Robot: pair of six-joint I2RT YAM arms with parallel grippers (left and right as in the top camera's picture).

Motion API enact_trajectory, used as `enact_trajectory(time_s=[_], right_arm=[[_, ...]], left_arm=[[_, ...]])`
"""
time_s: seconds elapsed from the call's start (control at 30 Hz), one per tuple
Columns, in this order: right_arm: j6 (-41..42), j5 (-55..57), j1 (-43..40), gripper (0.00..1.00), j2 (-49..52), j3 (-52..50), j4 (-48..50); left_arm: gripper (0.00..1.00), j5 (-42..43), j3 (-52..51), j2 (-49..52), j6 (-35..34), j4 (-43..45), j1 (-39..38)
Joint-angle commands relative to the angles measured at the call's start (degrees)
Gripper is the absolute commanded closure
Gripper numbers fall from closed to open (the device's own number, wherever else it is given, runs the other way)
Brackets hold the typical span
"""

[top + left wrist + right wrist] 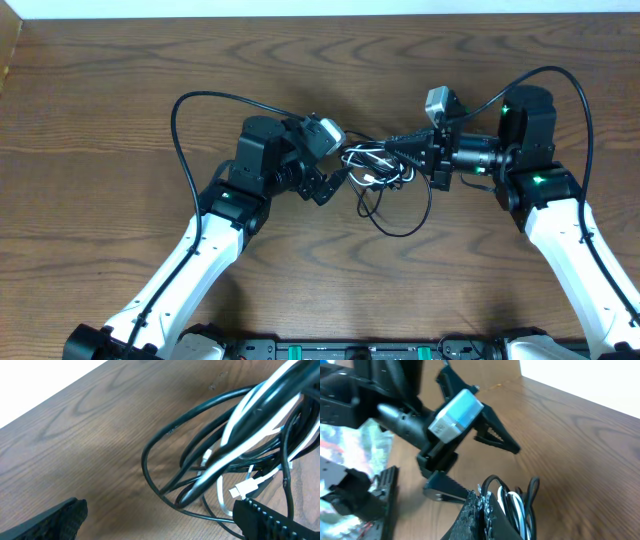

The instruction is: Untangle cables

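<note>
The cables (385,172) sit in one knot mid-counter, between the two arms, with a loose black loop (398,218) hanging out on the near side. It's mostly thin black cord, plus a white one (235,425) running through the middle, and its little plug (239,491) pokes out low down in the left wrist view.

Handling-wise I'd guess it's super light and floppy, with nothing breakable apart from maybe the plug ends. The annoying part is that pulling one strand probably drags the whole clump along, so something needs to pin it. I'd grab a single outer loop or a plug end rather than the fat middle, and that black loop looks like the easiest bit to hook.

The right claw (479,510) is clenched tight on the right side of the knot, and strands come out right beside its tips, so it looks like it's got a bunch pinched.

The left claw (338,172) is spread wide at the left edge of the tangle with nothing in it. The cords lie just ahead of its fingers (55,519), but I can't tell whether they're touching.

The counter (120,80) is plain wood.
</note>
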Motion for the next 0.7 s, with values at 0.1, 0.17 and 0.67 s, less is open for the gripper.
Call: enact_trajectory(time_s=[0.1,0.17,0.67], right_arm=[[-0.8,-8.8,-0.2,0.99,-1.1,0.2,1.5],[-0.8,-8.9,-0.2,0.99,-1.1,0.2,1.7],[-0.7,-10.4,0.3,0.99,-1.1,0.2,2.1]], left_arm=[[0.02,1.0,0.9,0.4,1.7,1.9,-0.3],[0.02,1.0,0.9,0.4,1.7,3.5,-0.7],[0.93,0.9,0.9,0.4,3.2,6.9,-4.3]])
